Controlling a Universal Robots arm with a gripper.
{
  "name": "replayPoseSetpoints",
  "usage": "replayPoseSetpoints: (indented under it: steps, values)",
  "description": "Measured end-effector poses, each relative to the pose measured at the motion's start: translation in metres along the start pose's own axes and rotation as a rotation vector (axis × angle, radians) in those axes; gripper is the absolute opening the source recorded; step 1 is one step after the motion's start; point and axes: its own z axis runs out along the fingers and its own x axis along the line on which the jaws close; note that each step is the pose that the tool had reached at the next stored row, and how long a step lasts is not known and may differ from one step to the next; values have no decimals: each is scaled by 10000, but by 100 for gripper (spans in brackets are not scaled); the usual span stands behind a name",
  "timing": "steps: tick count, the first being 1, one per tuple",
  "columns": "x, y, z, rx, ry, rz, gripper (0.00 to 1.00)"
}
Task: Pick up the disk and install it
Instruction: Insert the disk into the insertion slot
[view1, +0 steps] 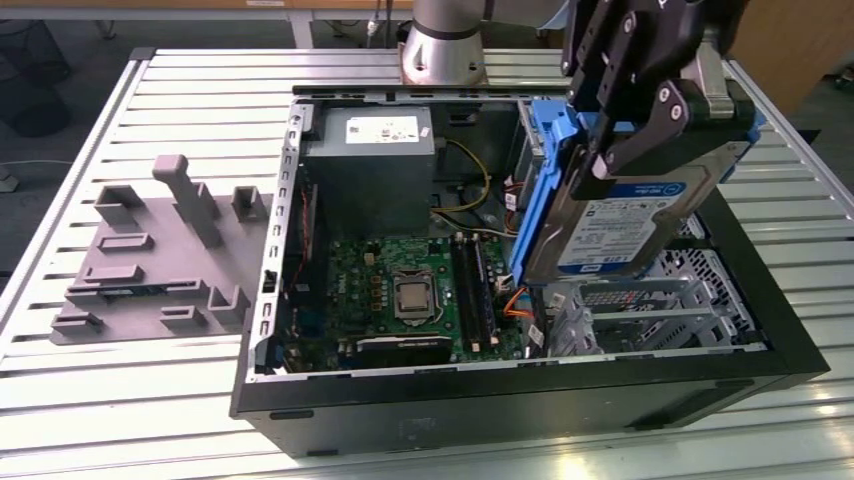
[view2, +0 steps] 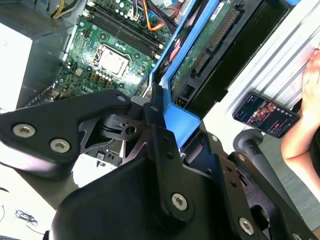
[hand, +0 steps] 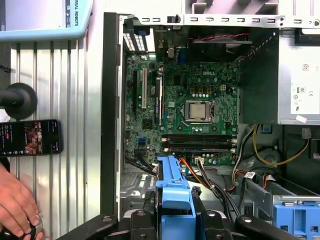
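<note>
One drive, one arm: I have the gripper (view1: 625, 158) clamped on the disk (view1: 617, 225), biting the blue carrier frame (hand: 172, 192) at its upper end. The disk hangs steeply tilted, label facing outward, above the open case (view1: 534, 385). It is over the metal drive bay (view1: 667, 310) at the exterior view's right, beside the motherboard (view1: 400, 285). I cannot tell whether its lower end touches the bay.

I judge it dense and rigid for its size, with smooth metal faces that would slip. The plastic frame probably flexes a little but offers edges to grip. The bare circuit board (view2: 207, 47) and connector on its underside look fragile, so the hold belongs on the frame, never there.
</note>
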Motion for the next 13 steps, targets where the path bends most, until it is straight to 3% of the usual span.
replayPoseSetpoints:
  steps: [3,7,13]
  values:
    - [42,-21,7,0,0,0,37]
    - [58,-96,19,-1,-1,0,37]
    - [59,-99,19,-2,1,1,37]
